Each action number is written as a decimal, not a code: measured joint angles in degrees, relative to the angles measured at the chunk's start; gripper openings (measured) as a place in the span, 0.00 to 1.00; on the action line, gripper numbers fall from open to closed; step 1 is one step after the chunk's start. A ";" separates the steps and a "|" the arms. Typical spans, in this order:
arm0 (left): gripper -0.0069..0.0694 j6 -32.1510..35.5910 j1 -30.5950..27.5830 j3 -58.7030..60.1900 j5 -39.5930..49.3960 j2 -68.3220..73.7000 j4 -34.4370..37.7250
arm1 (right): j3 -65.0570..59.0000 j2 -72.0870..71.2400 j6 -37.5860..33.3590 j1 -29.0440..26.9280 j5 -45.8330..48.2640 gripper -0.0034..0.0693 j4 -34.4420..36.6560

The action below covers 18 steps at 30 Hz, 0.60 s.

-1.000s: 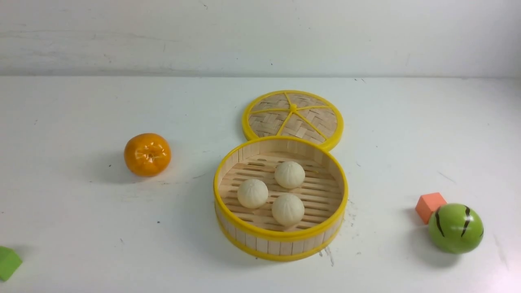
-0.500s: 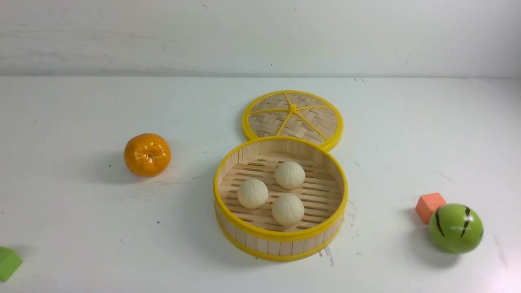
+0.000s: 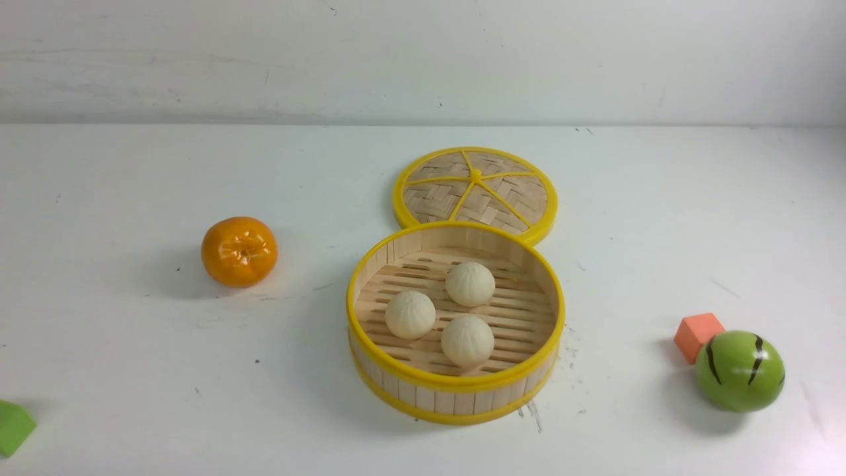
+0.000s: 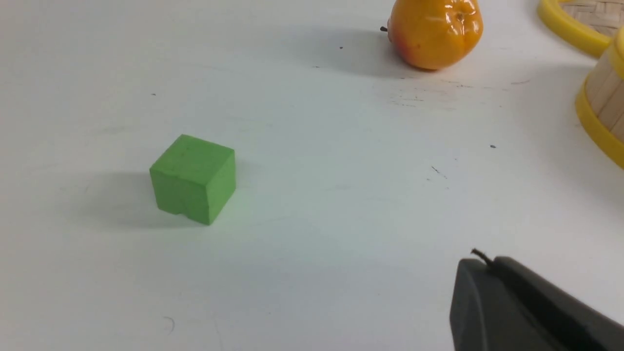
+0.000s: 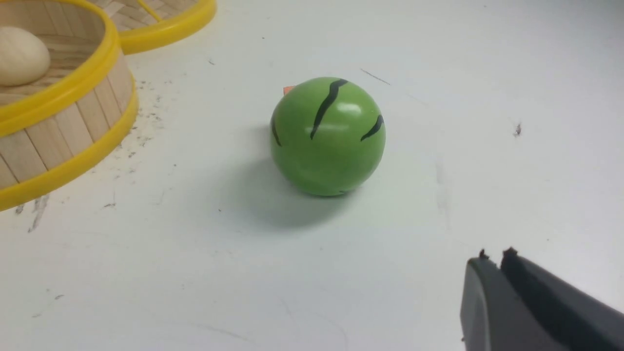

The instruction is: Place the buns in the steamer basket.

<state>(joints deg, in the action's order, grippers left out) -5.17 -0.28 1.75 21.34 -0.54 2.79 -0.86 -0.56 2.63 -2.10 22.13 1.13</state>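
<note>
Your three buns are all in the steamer basket [image 3: 456, 400], sitting on its slatted floor: one left bun [image 3: 410, 315], one far bun [image 3: 470, 284], one near bun [image 3: 467, 341]; you can see white gaps of slat between them and the wall. Your left gripper [image 4: 482, 258] is closed, nothing between its tips, above the white table [image 3: 297, 410]. Your right gripper [image 5: 496, 258] shows a narrow gap between its tips, slightly open, no object in it, also over the table. Neither one touches the basket. Woven lid [image 3: 436, 198] lies right behind the basket, yellow spokes up, rims meeting in the front view; can't tell you if they actually touch. Orange fruit [image 3: 239, 252] is on the table, left of the basket, well apart. Green striped ball [image 3: 740, 371] is off to your right, with the orange block [image 3: 698, 336] just beside it, partly hidden. Green block [image 4: 193, 178] is at your far left, near side, cut by the front view's edge
</note>
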 joint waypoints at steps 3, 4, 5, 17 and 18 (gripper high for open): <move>0.07 0.00 0.00 0.00 0.00 0.00 0.00 | 0.00 0.00 0.00 0.00 0.00 0.10 0.00; 0.07 0.00 0.00 0.00 0.00 0.00 0.00 | 0.00 0.00 0.00 0.00 0.00 0.10 0.00; 0.07 0.00 0.00 0.00 0.00 0.00 0.00 | 0.00 0.00 0.00 0.00 0.00 0.10 0.00; 0.07 0.00 0.00 0.00 0.00 0.00 0.00 | 0.00 0.00 -0.05 0.00 0.00 0.13 0.00; 0.07 0.00 0.00 0.00 0.00 0.00 0.00 | 0.00 0.00 -0.05 0.00 0.00 0.13 0.00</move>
<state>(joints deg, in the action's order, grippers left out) -5.17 -0.28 1.75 21.34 -0.54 2.79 -0.86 -0.56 2.58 -2.10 22.13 1.13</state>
